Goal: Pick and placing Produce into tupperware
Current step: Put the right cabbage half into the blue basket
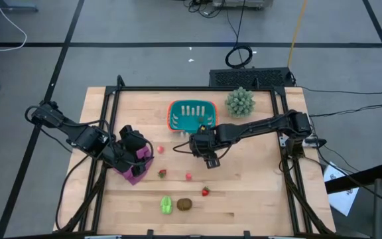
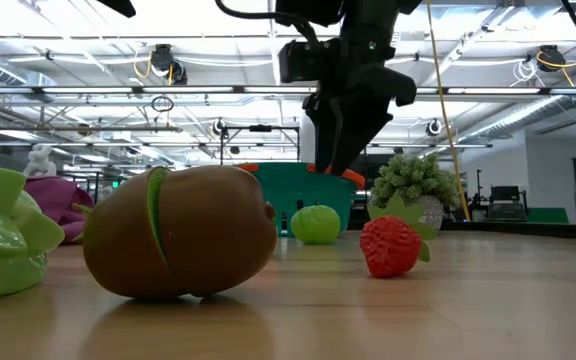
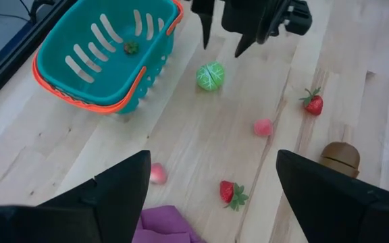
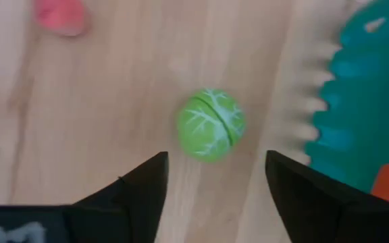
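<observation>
The teal basket stands at the table's far middle; a small dark-green piece lies in it. My right gripper hangs open, lifted above a round light green toy that rests on the table beside the basket. My left gripper is open over the purple cloth at the left. Red pieces, a second green piece and the brown oval lie scattered on the near half.
The spiky pale-green plant stands right of the basket, near the far edge. A black frame runs along the table's sides. Bare wood shows to the right of the scattered pieces.
</observation>
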